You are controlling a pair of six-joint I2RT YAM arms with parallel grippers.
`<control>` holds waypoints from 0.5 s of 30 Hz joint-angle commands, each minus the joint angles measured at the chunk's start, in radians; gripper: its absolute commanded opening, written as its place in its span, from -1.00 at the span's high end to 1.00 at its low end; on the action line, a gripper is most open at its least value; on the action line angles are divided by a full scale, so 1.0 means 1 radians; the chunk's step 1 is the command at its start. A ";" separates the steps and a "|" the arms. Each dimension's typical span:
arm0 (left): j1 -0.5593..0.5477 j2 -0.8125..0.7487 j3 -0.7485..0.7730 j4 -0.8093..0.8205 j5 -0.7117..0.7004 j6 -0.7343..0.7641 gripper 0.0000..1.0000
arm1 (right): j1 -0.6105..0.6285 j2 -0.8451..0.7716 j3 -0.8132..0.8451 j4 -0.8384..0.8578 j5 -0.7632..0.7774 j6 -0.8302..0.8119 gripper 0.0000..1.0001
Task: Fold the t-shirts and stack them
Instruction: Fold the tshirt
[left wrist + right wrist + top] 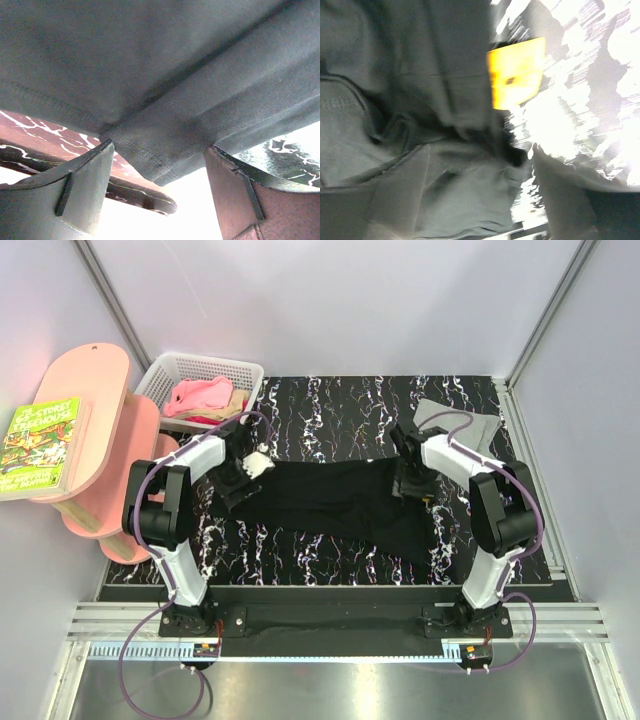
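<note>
Stretching left to right across the table (330, 405), the black shirt (330, 502) lies between my arms, one end at each. My left gripper (238, 480) stands apart around the left hem. My right gripper (412, 486) sits on the right end, its jaws too blurred to tell.

Behind the black t-shirt (330, 502) the desk (340, 405) lies bare up to the back wall, a broad lane for a pincer, and a narrower bare strip runs along the shirt's front-left side. At the shirt's left end the left pincer (243, 472) blocks the way, with the white basket (205, 380) behind-left of the shirt and the pink shelf (95, 430) further left. At its right end stands the right pincer (410, 485), and the grey t-shirt (455, 420) lies behind-right of the shirt, near the side wall.
</note>
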 commanded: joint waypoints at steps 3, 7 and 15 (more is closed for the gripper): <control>0.010 -0.066 -0.026 0.011 0.026 0.025 -0.54 | -0.017 -0.073 0.227 -0.131 0.268 -0.014 -0.99; 0.009 -0.121 -0.056 0.003 0.055 0.018 -0.54 | -0.017 -0.129 0.325 -0.162 0.182 -0.014 -0.99; 0.006 -0.220 -0.082 -0.038 0.097 -0.005 -0.56 | 0.143 -0.064 0.327 -0.038 -0.307 0.023 -0.99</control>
